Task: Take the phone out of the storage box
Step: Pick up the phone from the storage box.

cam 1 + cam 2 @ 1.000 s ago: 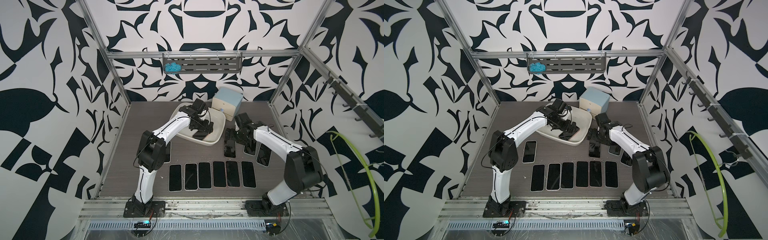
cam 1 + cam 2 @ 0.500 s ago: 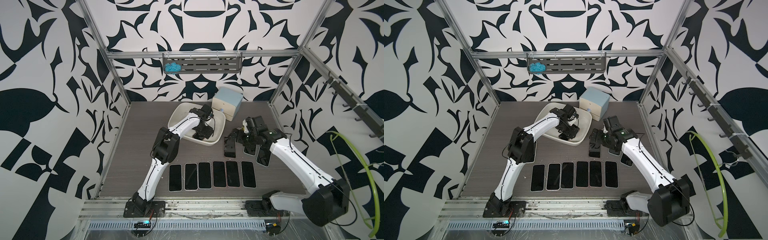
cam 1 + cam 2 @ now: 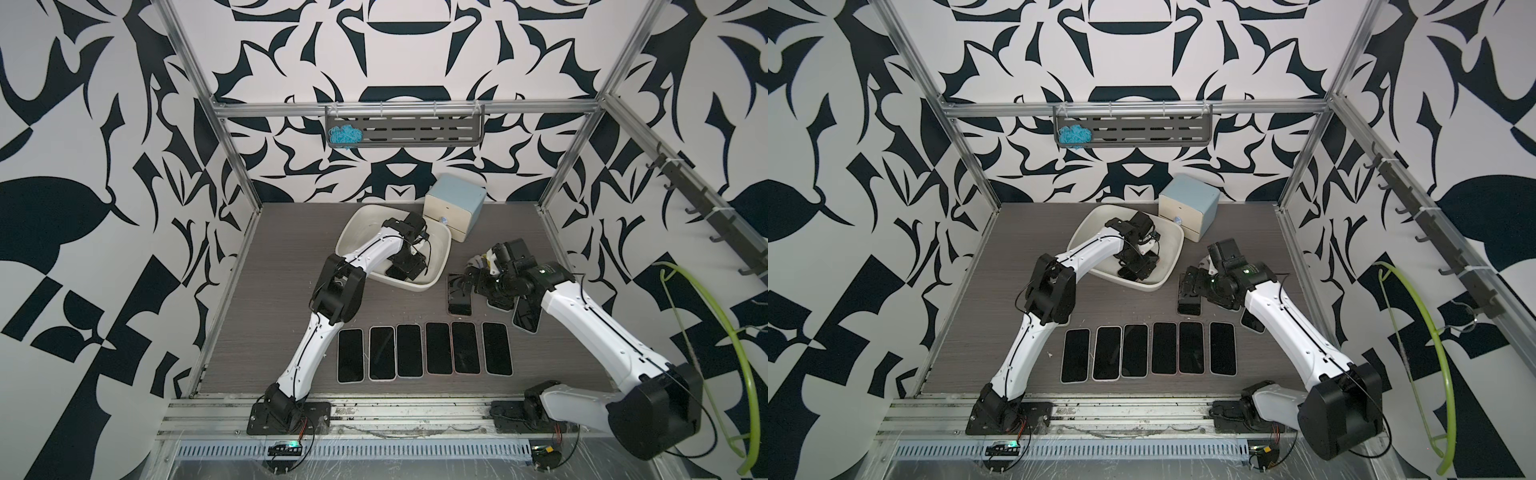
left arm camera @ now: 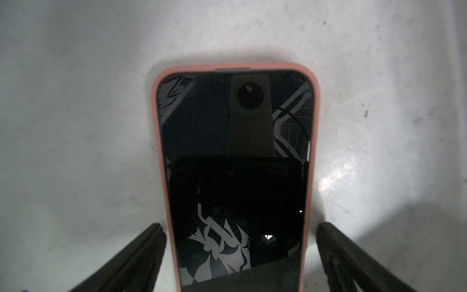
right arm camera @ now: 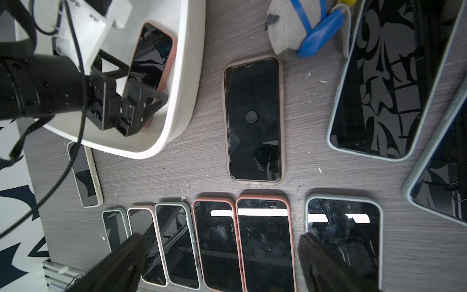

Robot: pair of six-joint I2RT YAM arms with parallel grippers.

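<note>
The off-white storage box stands at the back middle of the table. A phone in a pink case lies screen up on its floor. My left gripper is down inside the box, open. Its two fingers stand either side of the phone's near end, with a thin gap showing on each side. In both top views the gripper hides most of the phone. My right gripper hangs open over the table right of the box, holding nothing.
Several phones lie in a row along the front. One phone lies under my right gripper, with others further right. A small cream cabinet with a blue top stands behind the box. A white wad with blue tape lies nearby.
My left gripper has gone down towards the box's near right corner, over the phone. My right arm's elbow has swung out to the front right. Both grippers stayed open.
</note>
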